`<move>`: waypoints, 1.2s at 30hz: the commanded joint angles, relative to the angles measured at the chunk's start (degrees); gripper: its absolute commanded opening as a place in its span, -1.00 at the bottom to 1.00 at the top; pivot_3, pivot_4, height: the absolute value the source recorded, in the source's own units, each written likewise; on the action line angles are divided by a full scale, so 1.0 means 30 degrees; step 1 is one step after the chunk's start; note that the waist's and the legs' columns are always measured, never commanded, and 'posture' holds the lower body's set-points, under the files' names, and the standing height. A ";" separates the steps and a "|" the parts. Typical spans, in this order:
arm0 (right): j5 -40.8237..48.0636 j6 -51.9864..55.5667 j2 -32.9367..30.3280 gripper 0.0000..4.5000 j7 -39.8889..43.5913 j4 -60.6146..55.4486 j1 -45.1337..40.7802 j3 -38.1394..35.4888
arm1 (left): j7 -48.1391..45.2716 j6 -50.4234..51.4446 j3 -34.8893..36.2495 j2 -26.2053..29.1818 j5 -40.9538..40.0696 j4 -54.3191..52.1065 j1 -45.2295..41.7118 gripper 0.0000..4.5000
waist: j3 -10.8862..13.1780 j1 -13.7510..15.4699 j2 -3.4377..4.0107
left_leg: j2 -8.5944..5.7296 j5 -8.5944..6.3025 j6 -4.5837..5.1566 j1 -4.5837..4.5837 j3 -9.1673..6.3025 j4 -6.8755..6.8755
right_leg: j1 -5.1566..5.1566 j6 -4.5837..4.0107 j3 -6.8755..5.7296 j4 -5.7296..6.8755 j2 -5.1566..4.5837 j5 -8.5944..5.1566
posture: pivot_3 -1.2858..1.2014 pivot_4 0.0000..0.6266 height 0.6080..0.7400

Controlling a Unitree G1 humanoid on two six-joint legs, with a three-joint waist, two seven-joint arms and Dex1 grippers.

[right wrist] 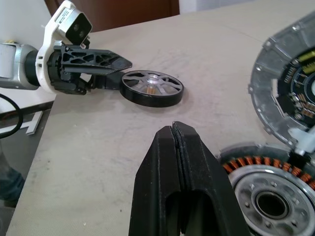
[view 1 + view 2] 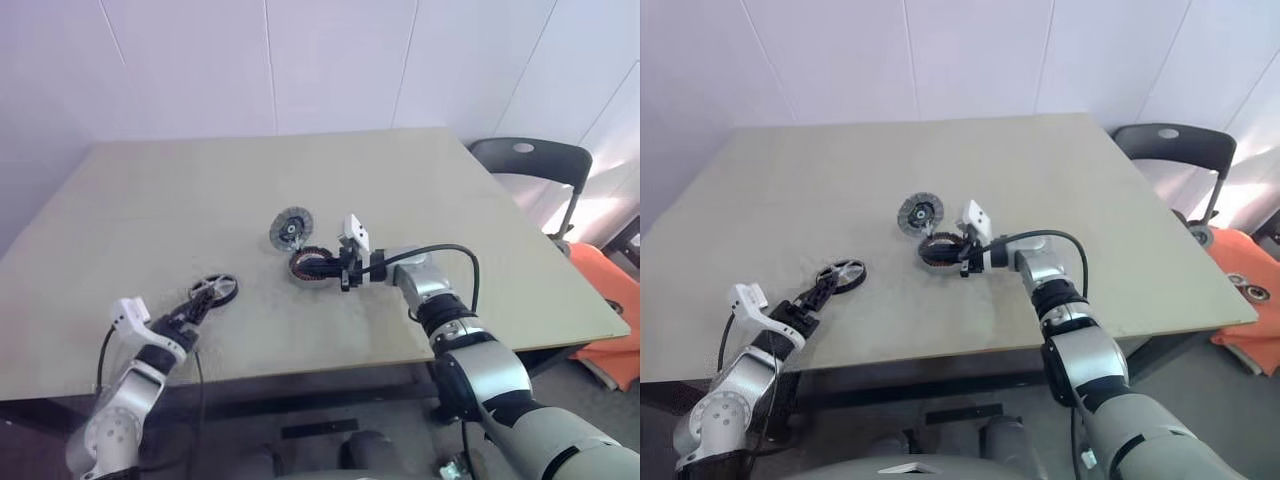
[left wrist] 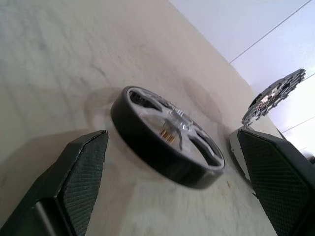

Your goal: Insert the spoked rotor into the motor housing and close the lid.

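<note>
The spoked rotor, a silvery wheel with a dark rim, lies flat on the table near its front left. My left gripper is open and low over the table, one finger on each side of the rotor's near edge, not touching it. The motor housing, with its copper windings showing, sits mid-table. The lid stands tilted up at the housing's far side. My right gripper is shut on nothing, its tip close beside the housing's rim.
A dark chair stands past the table's back right corner. An orange object lies on the floor to the right. The table's front edge runs just in front of my left gripper.
</note>
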 commanded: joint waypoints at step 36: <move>-0.0484 -0.1292 0.0089 -1.00 -0.0843 0.0681 -0.0419 -0.0039 | -0.0997 0.0081 0.0145 0.0976 0.0573 0.0989 -0.0595 0.59 | 0.0000 0.0021 0.0001 | 0.0019 -0.0001 -0.0002 -0.0003 0.0001 -0.0003 | -0.0006 -0.0002 0.0006 0.0000 -0.0002 0.0000 | 0.03 -1.00 1.00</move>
